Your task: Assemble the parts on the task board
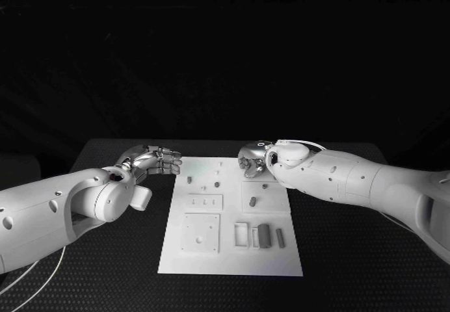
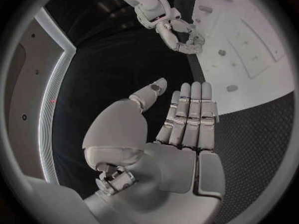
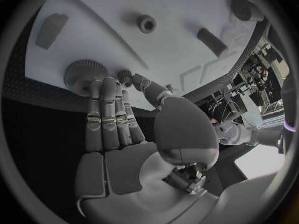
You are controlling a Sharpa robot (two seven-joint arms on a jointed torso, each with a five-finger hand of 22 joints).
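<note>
Left robot hand (image 1: 155,160): positioned over the black table (image 1: 356,260) just beside the far left corner of the task board (image 1: 235,260). In the left wrist view its fingers (image 2: 190,112) are straight and lie side by side, the thumb set apart; nothing is in it and it stands clear of the board.

Right robot hand (image 1: 253,159): positioned over the far edge of the board, right of its middle, wrist toward the table's right side. In the right wrist view the fingers (image 3: 109,109) are extended close together, with their tips at a round toothed part (image 3: 81,74) that lies on the board; a smaller round part (image 3: 125,76) sits between those fingertips and the thumb. Whether the hand actually pinches either piece cannot be determined.

Task board: a white plate lying flat mid-table, long side running away from the robot. It carries raised square panels, one (image 1: 201,233) at the near left, and a group of upright slots with grey bar parts (image 1: 265,234) at the near right. Small grey parts (image 1: 253,201) stand scattered over the far half.

Surroundings: the table top is black with a fine textured surface; the background beyond it is dark.
</note>
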